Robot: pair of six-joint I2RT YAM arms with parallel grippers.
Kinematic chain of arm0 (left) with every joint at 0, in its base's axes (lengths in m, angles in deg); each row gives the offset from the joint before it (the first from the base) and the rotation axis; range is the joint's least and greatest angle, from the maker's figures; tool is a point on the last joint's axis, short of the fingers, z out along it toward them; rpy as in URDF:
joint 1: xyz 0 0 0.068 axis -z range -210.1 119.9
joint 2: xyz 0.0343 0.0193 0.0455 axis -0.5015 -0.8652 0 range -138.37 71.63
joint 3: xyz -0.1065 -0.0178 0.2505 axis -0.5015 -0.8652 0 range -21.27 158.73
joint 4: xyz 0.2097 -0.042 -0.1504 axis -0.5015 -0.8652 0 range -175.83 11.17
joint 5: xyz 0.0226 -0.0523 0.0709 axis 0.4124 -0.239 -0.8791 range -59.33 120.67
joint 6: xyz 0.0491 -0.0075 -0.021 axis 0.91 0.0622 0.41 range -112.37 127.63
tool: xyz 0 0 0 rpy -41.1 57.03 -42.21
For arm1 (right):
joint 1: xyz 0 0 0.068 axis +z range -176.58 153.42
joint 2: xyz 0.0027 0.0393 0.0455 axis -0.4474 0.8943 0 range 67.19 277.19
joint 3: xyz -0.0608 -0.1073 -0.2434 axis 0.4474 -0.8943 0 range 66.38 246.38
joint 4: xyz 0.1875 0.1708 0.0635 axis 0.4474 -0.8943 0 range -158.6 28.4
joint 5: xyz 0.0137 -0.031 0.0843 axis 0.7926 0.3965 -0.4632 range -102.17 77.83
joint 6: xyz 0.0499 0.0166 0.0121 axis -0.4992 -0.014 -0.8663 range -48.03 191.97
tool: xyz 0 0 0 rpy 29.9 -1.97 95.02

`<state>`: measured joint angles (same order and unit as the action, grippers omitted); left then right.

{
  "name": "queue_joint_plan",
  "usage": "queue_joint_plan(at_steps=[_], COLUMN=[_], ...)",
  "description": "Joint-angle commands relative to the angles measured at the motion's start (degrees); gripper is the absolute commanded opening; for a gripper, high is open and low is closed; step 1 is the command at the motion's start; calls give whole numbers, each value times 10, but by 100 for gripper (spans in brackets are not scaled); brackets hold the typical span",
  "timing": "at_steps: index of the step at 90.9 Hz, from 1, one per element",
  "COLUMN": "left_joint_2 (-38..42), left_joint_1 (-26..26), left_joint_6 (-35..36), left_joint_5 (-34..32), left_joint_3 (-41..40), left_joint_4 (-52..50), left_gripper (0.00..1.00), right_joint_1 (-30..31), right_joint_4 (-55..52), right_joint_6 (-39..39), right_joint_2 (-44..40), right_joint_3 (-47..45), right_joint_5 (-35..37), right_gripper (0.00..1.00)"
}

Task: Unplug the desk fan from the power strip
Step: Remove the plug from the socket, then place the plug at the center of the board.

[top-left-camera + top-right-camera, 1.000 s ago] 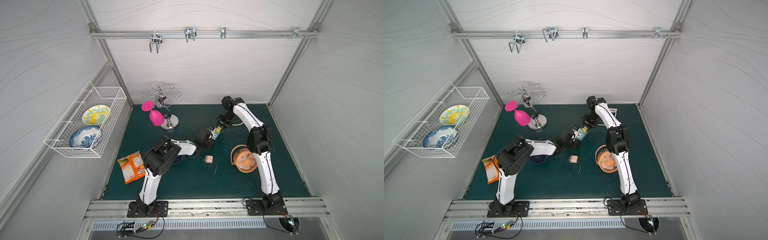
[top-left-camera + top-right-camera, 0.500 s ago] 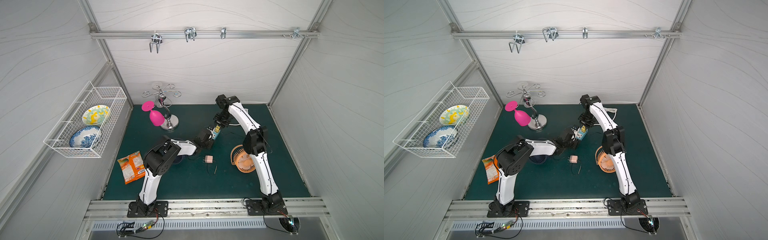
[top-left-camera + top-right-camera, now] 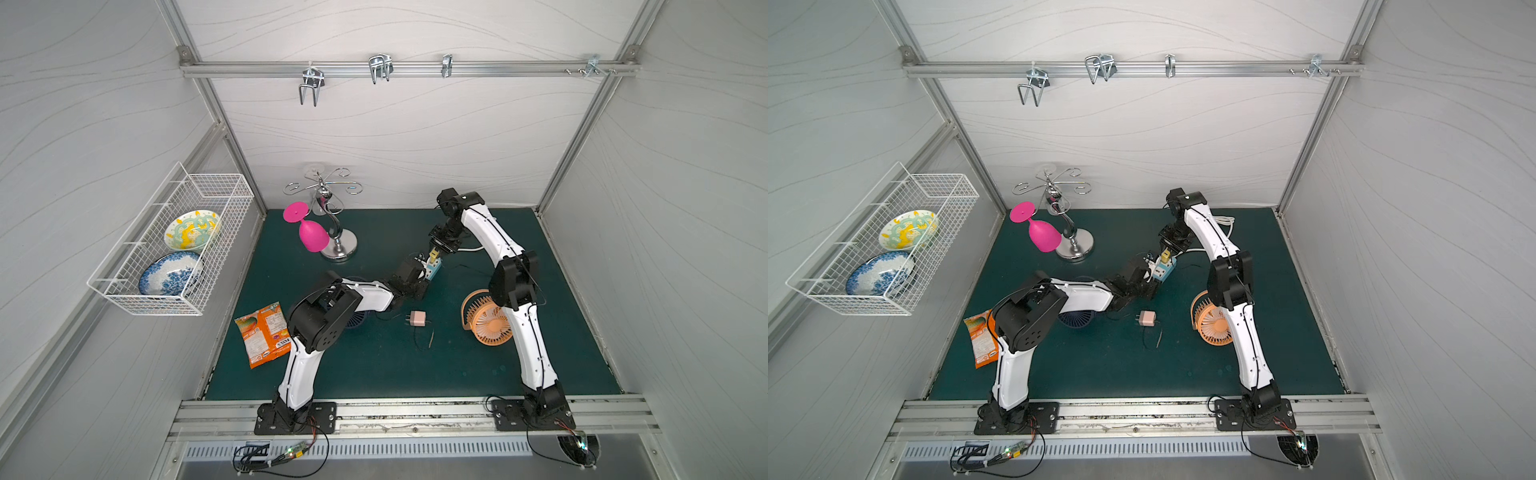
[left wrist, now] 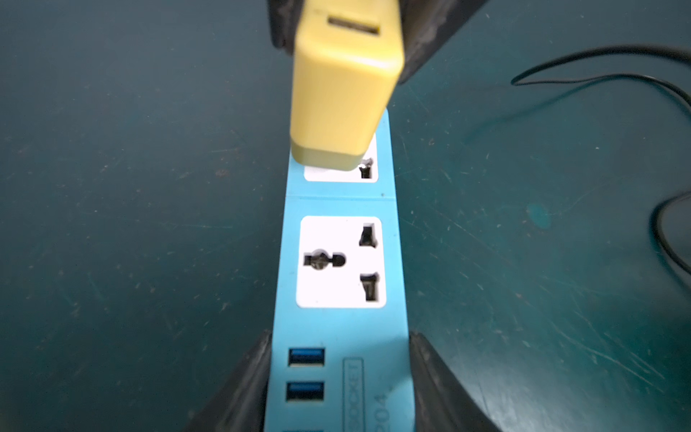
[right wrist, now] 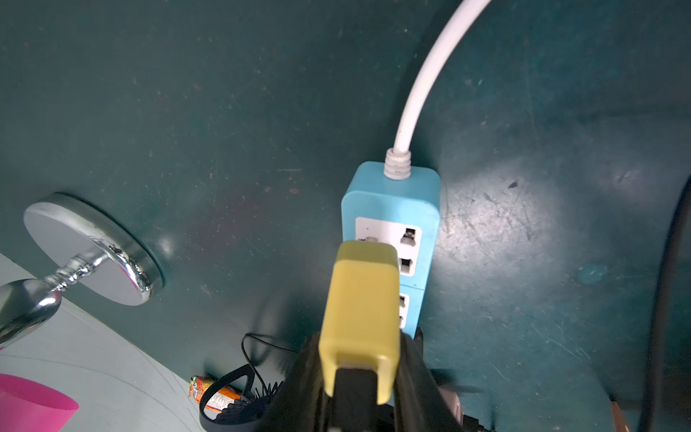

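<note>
The strip (image 4: 338,262) lies on the mat (image 3: 374,365), USB end clamped in the left gripper (image 4: 340,346), right gripper (image 5: 357,361) pinching the yellow plug (image 5: 361,306) at its far socket; the basket (image 3: 141,301) holds two bowls (image 3: 192,228) (image 3: 170,277).

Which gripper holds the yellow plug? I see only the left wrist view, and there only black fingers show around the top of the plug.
Observer: The right gripper is shut on the yellow plug; the right wrist view shows it.
Operator: Where does the cord of the strip leave?
Observer: A thick white cord leaves the power strip at its end beyond the plug.
Operator: Does any other plug lie nearby?
Observer: In both top views a pink adapter lies on the mat between the two arms.
</note>
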<state>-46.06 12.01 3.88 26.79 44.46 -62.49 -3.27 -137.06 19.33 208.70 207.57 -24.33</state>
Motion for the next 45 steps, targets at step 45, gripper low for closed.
queue_joint_plan(at_steps=[45], left_joint_2=[6], left_joint_1=[7], left_joint_6=[12], left_joint_5=[-50], left_joint_3=[33], left_joint_4=[-101], left_gripper=[37], right_joint_1=[-37], right_joint_4=[12], right_joint_6=[23], right_joint_2=[-115], right_joint_3=[-55], right_joint_5=[-8], right_gripper=[0])
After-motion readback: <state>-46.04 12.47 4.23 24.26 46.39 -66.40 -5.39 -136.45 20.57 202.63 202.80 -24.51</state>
